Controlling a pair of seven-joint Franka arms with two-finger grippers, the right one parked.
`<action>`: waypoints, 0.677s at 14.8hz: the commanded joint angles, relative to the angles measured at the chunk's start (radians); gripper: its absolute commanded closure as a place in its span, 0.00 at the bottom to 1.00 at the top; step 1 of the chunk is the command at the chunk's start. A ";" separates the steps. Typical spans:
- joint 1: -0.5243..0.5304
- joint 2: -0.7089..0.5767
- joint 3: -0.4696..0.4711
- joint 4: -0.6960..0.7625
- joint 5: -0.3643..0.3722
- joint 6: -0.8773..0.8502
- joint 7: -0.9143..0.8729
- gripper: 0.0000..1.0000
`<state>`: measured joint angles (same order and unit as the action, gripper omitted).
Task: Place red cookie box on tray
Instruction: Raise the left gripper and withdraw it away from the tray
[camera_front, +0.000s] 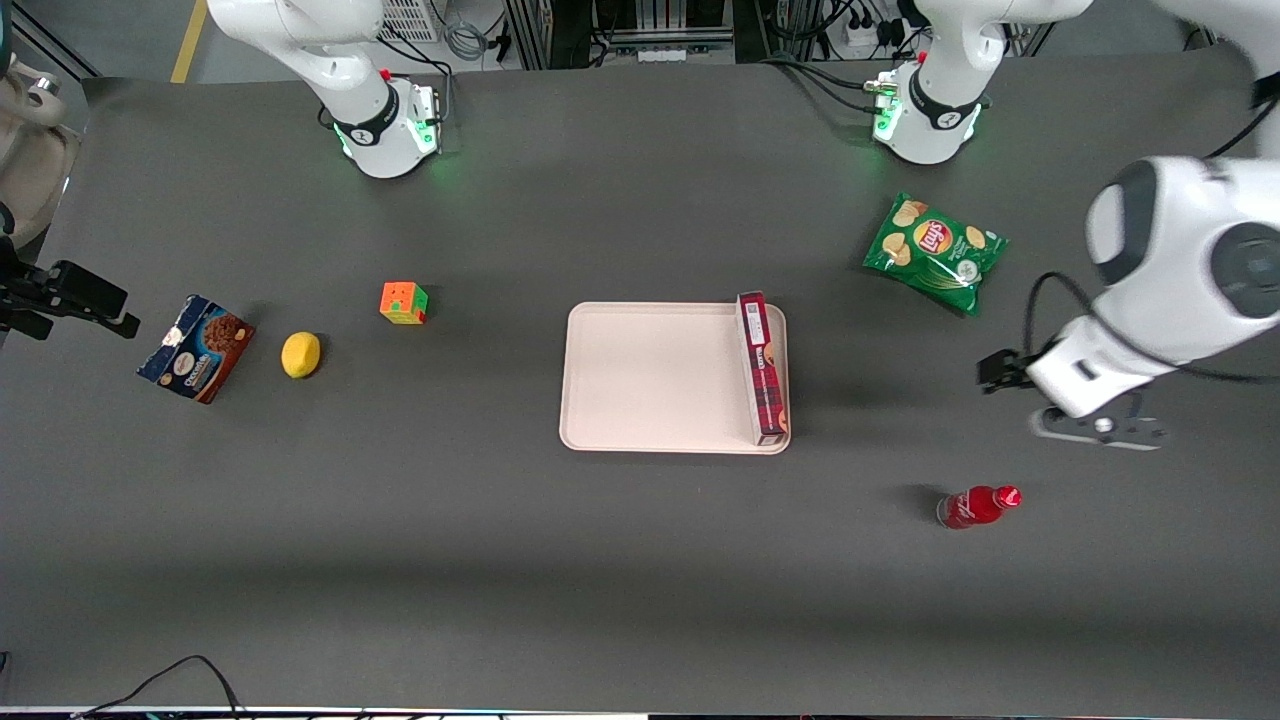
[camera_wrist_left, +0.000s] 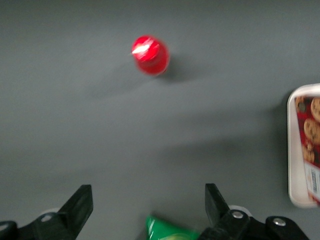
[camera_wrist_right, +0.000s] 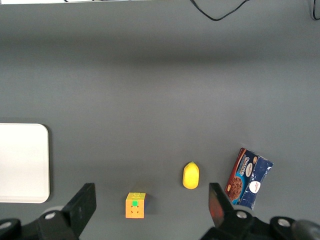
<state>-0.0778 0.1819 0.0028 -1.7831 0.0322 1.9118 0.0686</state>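
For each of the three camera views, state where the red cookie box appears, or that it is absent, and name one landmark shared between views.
Front view: the red cookie box stands on edge in the tray, along the rim toward the working arm's end.
Left wrist view: the box lies in the tray, cut off by the frame; the open gripper is apart from it.
Right wrist view: not in it.
Shared landmark: the tray.

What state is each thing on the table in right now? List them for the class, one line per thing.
red cookie box: on the tray, standing on a long edge along its rim.
tray: flat on the table, holds only the box.
gripper: open, empty, above bare table between chips and bottle.
chips bag: lying flat, sealed.
red bottle: standing upright, capped.
blue cookie box: lying flat.
lemon: whole.
puzzle cube: scrambled.
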 joint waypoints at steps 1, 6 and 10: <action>-0.008 -0.044 0.034 0.126 -0.005 -0.197 0.077 0.00; 0.010 -0.133 0.032 0.149 -0.009 -0.290 0.095 0.00; 0.007 -0.139 0.031 0.183 -0.015 -0.316 0.077 0.00</action>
